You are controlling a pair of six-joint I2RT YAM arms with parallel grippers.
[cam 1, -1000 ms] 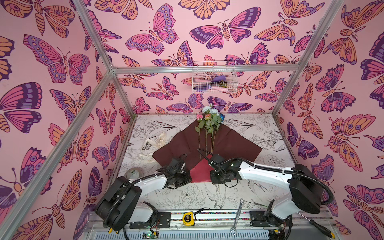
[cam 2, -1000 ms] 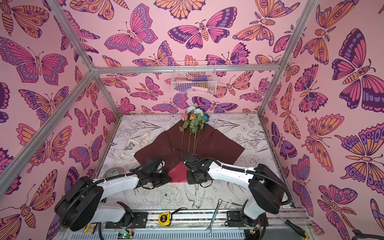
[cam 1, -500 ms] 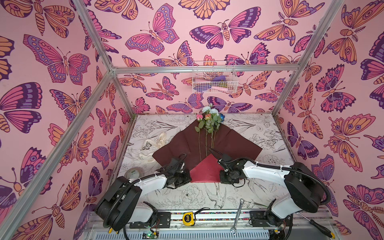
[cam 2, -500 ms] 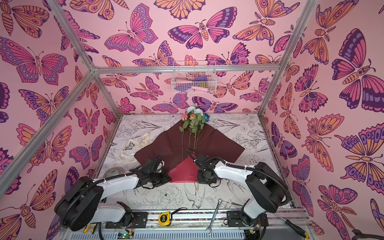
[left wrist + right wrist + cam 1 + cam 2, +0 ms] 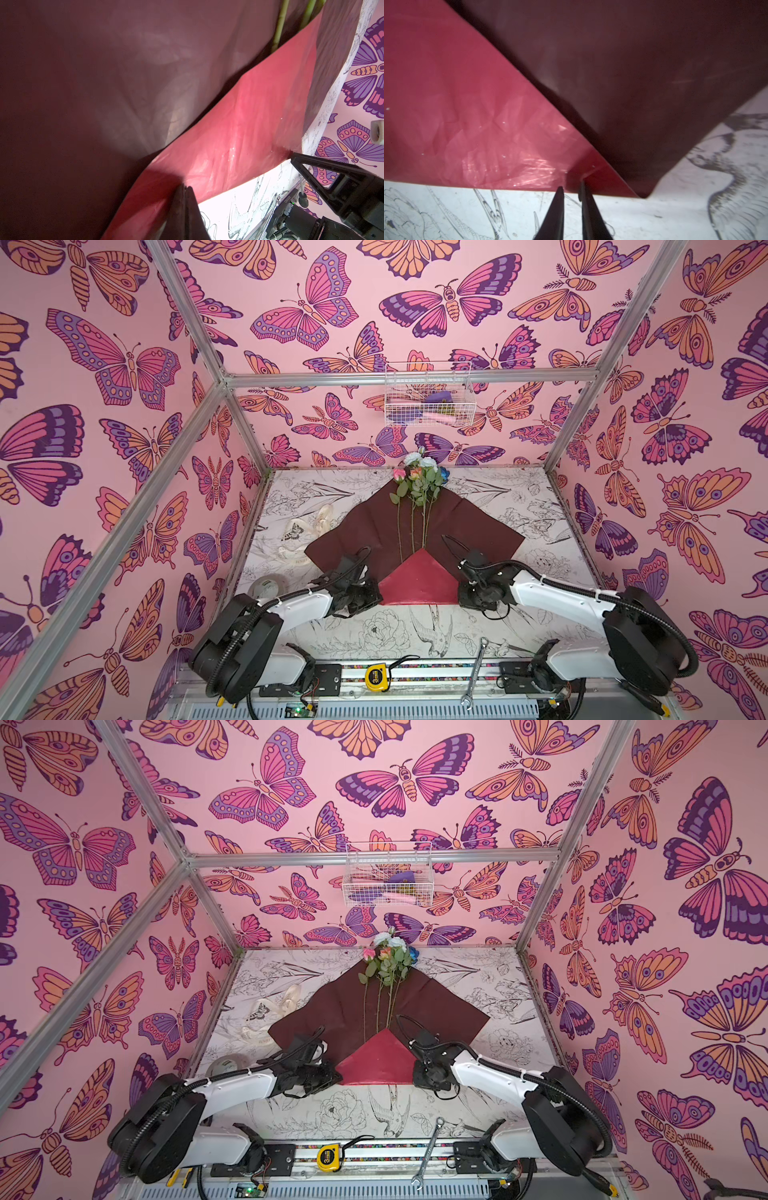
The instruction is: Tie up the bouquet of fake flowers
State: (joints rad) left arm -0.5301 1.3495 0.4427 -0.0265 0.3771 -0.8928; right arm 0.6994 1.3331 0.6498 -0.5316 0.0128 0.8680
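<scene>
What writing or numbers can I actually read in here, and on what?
"3": on the yellow tape measure; the rest of its label is too small to read.
On the cream ribbon: lettering too small to read.
On the tape roll: label blurred.
Nothing else is readable.

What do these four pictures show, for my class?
Two white robot arms work at a table printed with line drawings. Two pictures look down from overhead; two come from cameras on the arms' wrists. On the table lies glossy dark red wrapping paper, its near corner folded up over the long green stems of artificial roses. A cream ribbon lies beside it. The left hand is shut, pinching the fold's corner; the right hand is slightly open at the fold's edge, holding nothing.
</scene>
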